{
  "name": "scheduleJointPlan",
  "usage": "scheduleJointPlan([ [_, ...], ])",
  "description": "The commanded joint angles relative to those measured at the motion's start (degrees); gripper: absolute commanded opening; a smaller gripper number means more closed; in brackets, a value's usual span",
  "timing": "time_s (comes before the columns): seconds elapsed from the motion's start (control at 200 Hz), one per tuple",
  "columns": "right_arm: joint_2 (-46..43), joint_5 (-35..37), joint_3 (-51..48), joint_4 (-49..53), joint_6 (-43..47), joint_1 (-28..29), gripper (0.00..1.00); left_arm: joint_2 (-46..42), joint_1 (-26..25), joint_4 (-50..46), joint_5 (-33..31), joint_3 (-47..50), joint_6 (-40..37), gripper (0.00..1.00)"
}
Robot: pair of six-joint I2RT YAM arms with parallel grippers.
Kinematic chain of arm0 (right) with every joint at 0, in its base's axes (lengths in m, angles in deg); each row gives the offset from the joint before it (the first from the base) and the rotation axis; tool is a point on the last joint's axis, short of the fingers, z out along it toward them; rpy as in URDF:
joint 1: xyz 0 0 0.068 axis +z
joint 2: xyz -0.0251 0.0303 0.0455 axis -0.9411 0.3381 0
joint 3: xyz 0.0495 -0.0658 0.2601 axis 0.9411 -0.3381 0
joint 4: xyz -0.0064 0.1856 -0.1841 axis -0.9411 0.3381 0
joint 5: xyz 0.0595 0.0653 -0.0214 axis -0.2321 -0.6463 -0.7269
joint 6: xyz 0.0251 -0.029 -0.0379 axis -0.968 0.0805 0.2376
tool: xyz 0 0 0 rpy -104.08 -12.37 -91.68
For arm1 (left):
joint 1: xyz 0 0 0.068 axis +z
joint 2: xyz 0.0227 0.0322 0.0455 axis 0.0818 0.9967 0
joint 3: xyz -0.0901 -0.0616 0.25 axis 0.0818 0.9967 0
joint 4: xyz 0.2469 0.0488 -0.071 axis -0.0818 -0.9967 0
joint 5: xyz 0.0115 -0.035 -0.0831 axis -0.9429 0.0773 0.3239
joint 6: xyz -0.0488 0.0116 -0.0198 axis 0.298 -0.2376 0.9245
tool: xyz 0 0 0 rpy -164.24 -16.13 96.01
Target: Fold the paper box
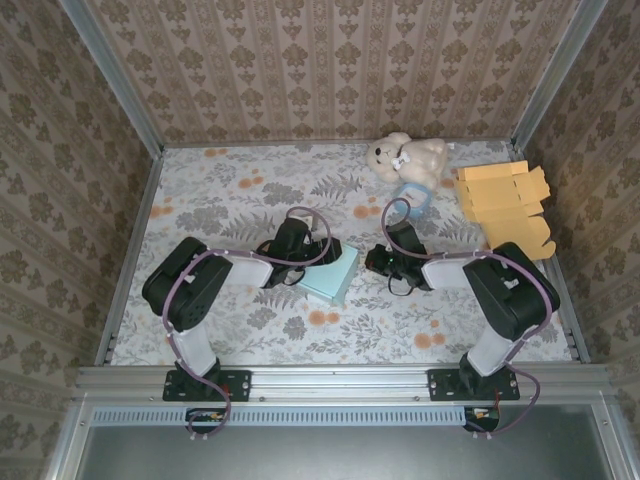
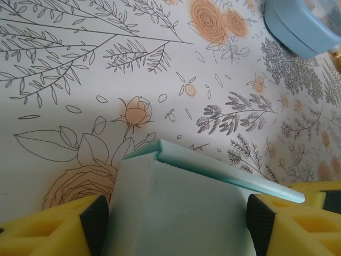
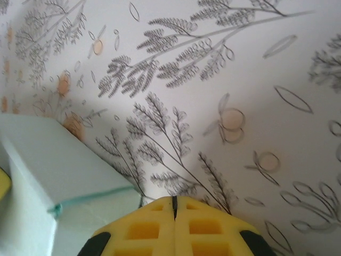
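Note:
The pale teal paper box lies on the flowered table mat between the two arms. My left gripper reaches onto its left side. In the left wrist view the box spans the whole gap between the black pads, and a folded flap edge runs along its far side; the gripper is shut on it. My right gripper sits just right of the box, low over the mat. Its yellow fingers are pressed together, so the gripper is shut and empty, with the box at its left.
A white teddy bear and a light blue bowl sit at the back, the bowl also ahead of the left wrist. Flat orange cardboard blanks are stacked at the right. Patterned walls close in three sides.

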Motion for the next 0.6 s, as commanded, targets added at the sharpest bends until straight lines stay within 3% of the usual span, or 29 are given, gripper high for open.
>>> scheduleJointPlan([
  [0.0, -0.7, -2.1, -1.5, 4.9, 2.0, 0.1, 0.0, 2.6, 1.0, -2.3, -0.7, 1.8, 1.1, 0.72],
  [0.3, 7.3, -11.4, 2.3, -1.6, -1.4, 0.3, 0.0, 3.2, 0.1, 0.1, 1.7, 2.0, 2.5, 0.71],
  [0.595, 12.0, -12.2, 5.5, -7.2, -5.7, 2.4, 0.0, 5.2, -5.8, 1.1, 3.4, -1.6, 4.2, 0.7],
])
